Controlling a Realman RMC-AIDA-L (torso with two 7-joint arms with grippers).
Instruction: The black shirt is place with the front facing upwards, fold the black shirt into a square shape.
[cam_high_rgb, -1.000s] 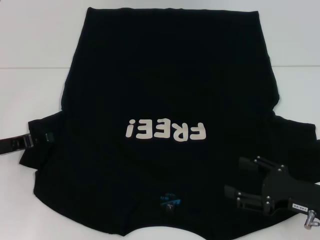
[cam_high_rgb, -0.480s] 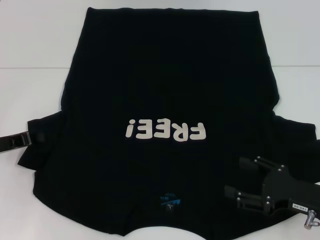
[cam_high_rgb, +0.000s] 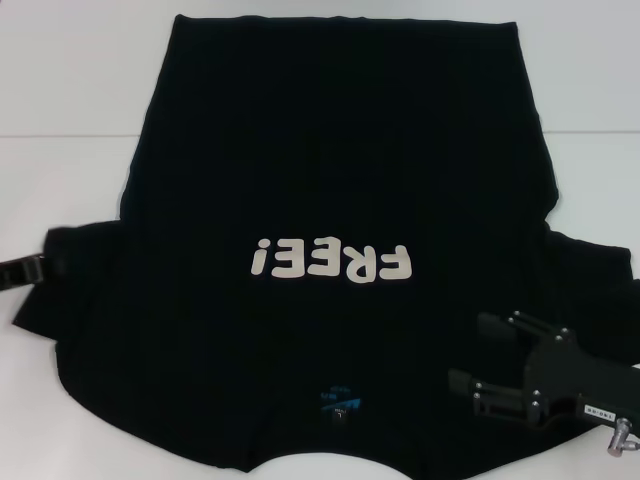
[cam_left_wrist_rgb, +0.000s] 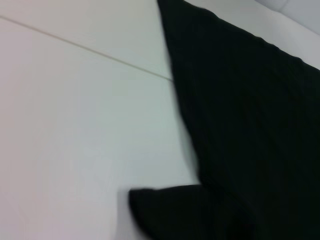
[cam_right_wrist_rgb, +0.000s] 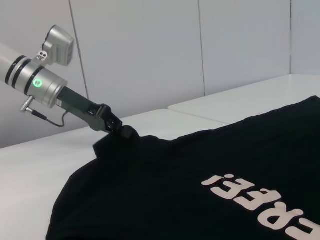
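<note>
Black shirt (cam_high_rgb: 340, 180) lies flat, face up, across the white table (cam_high_rgb: 70, 90), its neck nearest the robot. Left gripper (cam_high_rgb: 62, 258) pinches the shirt's left sleeve and holds its edge raised. Right gripper (cam_high_rgb: 482, 359) hovers with fingers spread over the near right shoulder.

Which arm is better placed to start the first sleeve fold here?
Left. The left gripper is already at the black shirt's left sleeve, seemingly gripping it. The right gripper hovers open above the shirt's right side.
</note>
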